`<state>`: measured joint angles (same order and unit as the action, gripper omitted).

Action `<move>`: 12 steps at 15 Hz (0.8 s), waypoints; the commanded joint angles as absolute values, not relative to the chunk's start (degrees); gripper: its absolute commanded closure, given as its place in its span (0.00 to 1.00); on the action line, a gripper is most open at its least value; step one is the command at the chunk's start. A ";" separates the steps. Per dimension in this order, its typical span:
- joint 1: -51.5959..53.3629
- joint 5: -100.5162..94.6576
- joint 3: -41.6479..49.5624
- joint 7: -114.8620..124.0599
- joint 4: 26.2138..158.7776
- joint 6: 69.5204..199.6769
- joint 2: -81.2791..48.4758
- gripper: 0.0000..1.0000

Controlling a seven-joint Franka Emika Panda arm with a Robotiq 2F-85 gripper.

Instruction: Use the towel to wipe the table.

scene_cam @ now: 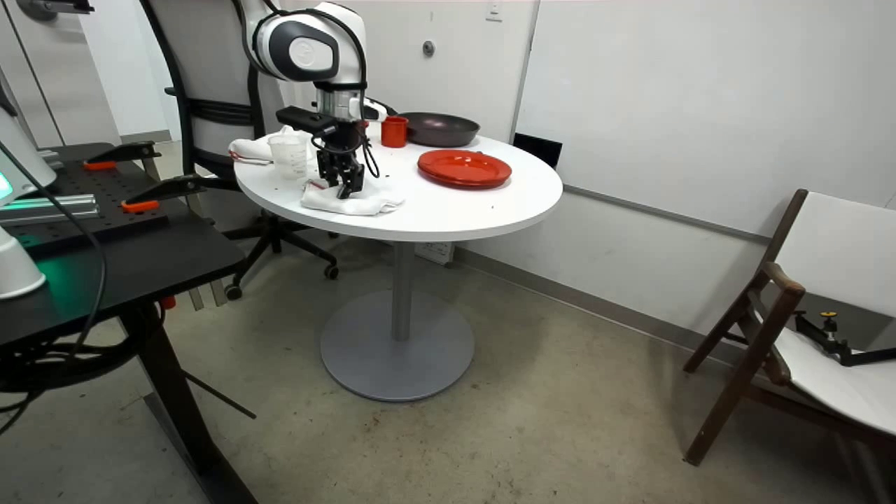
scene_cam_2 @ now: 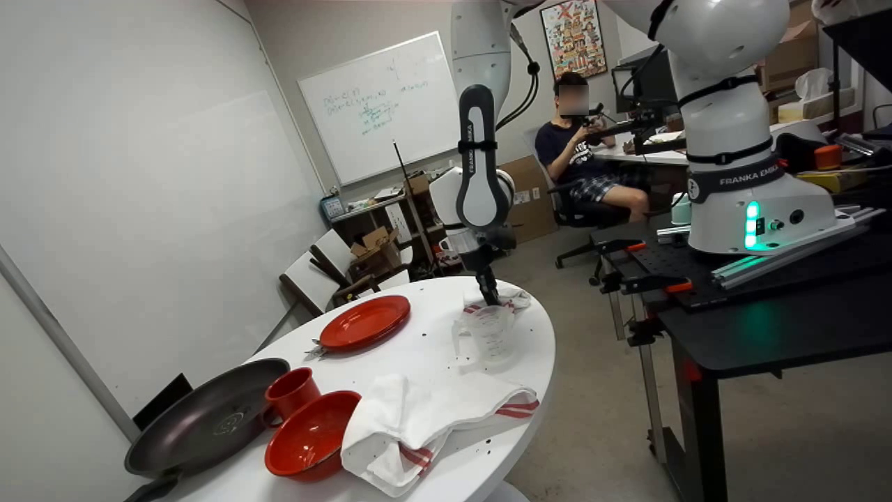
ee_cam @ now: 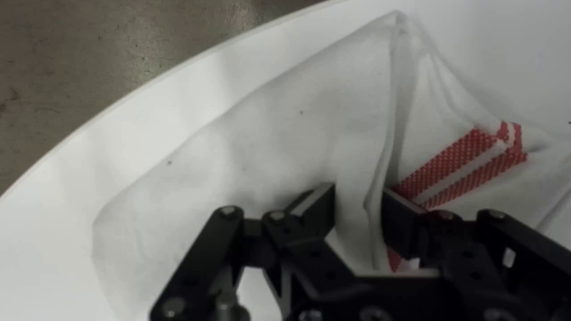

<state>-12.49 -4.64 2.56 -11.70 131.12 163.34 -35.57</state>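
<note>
Bench (scene_cam: 448,213): round white top on single grey pedestal (scene_cam: 402,294); dark specks (scene_cam_2: 488,440) scattered on top.
Towel (ee_cam: 267,147): white with red stripes, rumpled, lying on bench near the rim; couple of specks on it.
Claw (ee_cam: 359,194): pointing down, tips at towel, fingers narrowly apart with a cloth fold between; pinching or just straddling it, cannot tell.
Clear measuring cup (scene_cam_2: 493,338): upright, just beside towel.
Red-striped white cloth heap (scene_cam_2: 418,418): bunched, near bench rim, just beside red bowl (scene_cam_2: 306,436).
Red mug (scene_cam_2: 293,392): upright, between bowl and frying pan (scene_cam_2: 216,411).
Red plates (scene_cam: 464,166): apart from towel, in both exterior views.
Seated person (scene_cam_2: 582,157): background, in an exterior view.
</note>
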 commanded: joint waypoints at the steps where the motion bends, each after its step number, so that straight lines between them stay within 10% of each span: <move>1: -12.88 -3.90 2.15 -11.75 129.96 164.42 -37.76 1.00; 12: -13.82 0.86 -4.08 -11.57 123.47 163.18 -41.94 1.00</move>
